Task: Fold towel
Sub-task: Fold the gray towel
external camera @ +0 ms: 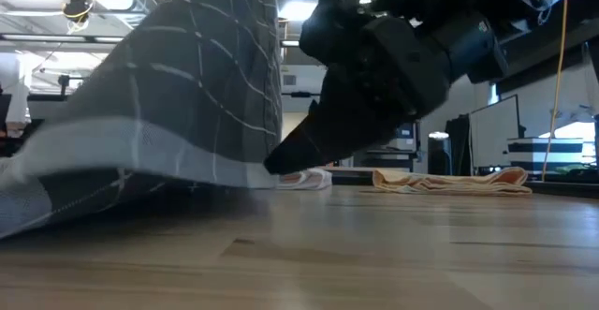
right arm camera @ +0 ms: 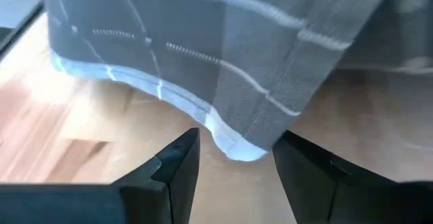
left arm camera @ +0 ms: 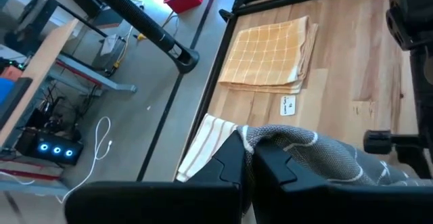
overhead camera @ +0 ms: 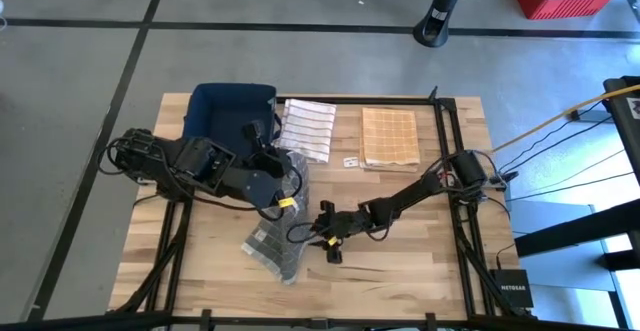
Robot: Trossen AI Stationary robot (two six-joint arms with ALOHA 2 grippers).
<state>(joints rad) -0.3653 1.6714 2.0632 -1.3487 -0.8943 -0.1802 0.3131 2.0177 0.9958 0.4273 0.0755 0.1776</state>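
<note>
The desk (overhead camera: pixel 400 261) under my arms is pale wood planks inside a black frame. Along its far side lie three things in a row: a dark blue bin (overhead camera: pixel 232 109) at the left corner, a white striped cloth (overhead camera: pixel 308 127) folded flat just beside it, and an orange checked cloth (overhead camera: pixel 388 137) folded flat toward the right end. A small white tag (overhead camera: pixel 351 161) rests on the bare wood between the two cloths. Toward the near side, the grey checked towel (overhead camera: pixel 275 246) has its lower end lying on the boards, the rest lifted off them.
</note>
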